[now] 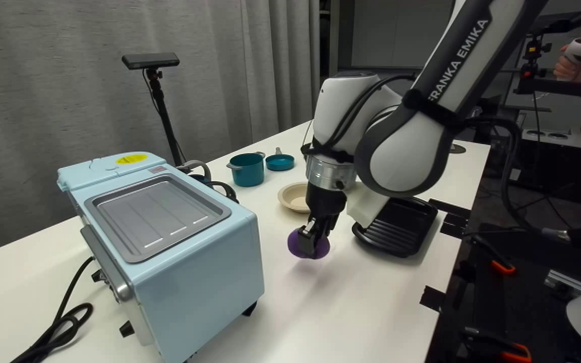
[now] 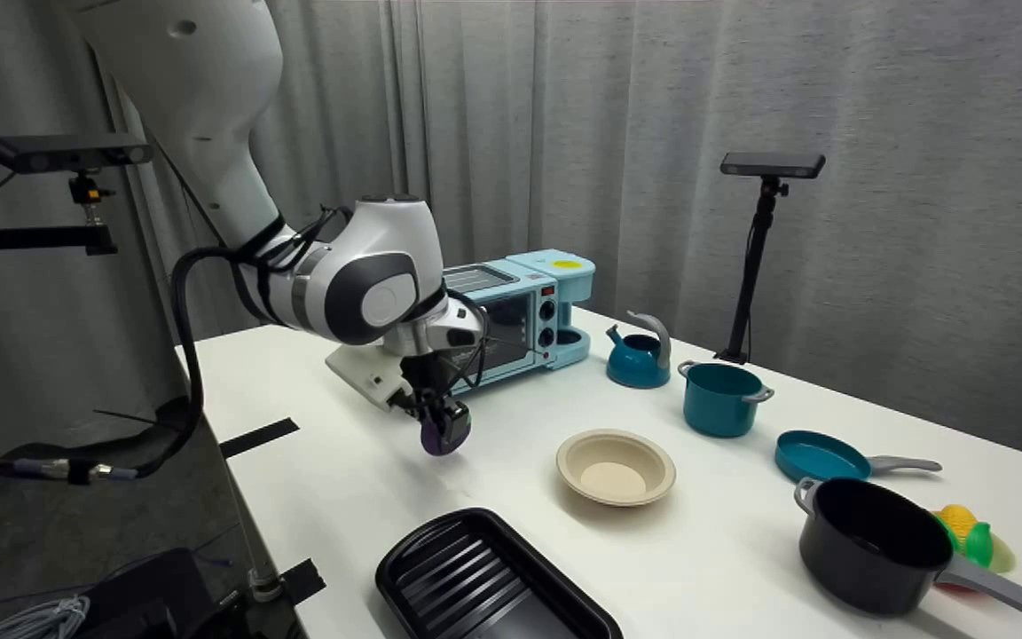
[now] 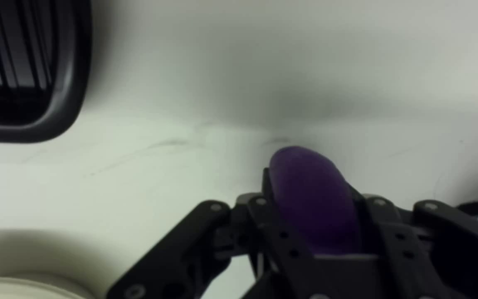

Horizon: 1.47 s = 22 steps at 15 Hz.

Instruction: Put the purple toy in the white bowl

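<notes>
The claw [image 3: 310,189] pinches the purple toy [image 3: 313,203] and holds it above the counter [image 2: 511,444], apart from both the white bowl [image 2: 616,469] and the black tray [image 2: 489,581]

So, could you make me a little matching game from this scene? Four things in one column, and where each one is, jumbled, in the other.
Things:
1. Purple toy
2. Cream-white bowl
3. Teal kettle
4. Teal frying pan

Places:
A. Beside the light-blue toaster oven
B. Between the teal two-handled pot and the black saucepan
C. Held in the gripper
D. Between the black ridged tray and the teal two-handled pot

Pairs: 1-C, 2-D, 3-A, 4-B
</notes>
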Motion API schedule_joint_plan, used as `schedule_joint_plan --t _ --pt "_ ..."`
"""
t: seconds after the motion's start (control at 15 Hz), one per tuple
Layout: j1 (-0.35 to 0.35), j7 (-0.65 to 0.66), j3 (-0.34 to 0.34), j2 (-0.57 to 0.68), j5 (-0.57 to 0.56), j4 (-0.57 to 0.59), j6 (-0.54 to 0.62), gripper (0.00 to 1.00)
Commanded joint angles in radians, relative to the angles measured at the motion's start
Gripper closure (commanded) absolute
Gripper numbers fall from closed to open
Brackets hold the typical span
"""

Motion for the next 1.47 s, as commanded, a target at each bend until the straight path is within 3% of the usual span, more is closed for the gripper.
schedule_joint_plan --t 0.0,0.8,1.4 --pt "-0.027 0.018 -0.031 -0.008 -0.035 0.063 -0.002 0.95" --pt "-0.032 0.142 -0.271 0.153 -0.228 0.272 0.025 0.94" --pt "0.02 0.216 -0.383 0.294 -0.249 0.352 0.026 0.94"
